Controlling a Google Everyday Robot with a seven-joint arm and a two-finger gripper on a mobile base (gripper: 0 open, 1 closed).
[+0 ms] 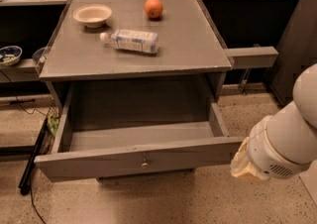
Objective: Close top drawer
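Grey wood makes up the counter [198, 44], the largest thing in sight. The top drawer [89, 161] hangs pulled far out of it toward the camera. I judge the drawer stiff and fairly heavy, probably sliding straight in. A flat push on its long front panel, near the middle so it does not skew, should serve better than any grip. The white arm [287, 143] stands at the right, and its pale pincer [241, 162] is just beside the panel's right end. Whether it is apart or together I cannot tell. On the counter lie a bottle [131, 40], a bowl [92, 15] and an orange [153, 7]. Smallest is the metal knob [144, 161] at the panel's centre.
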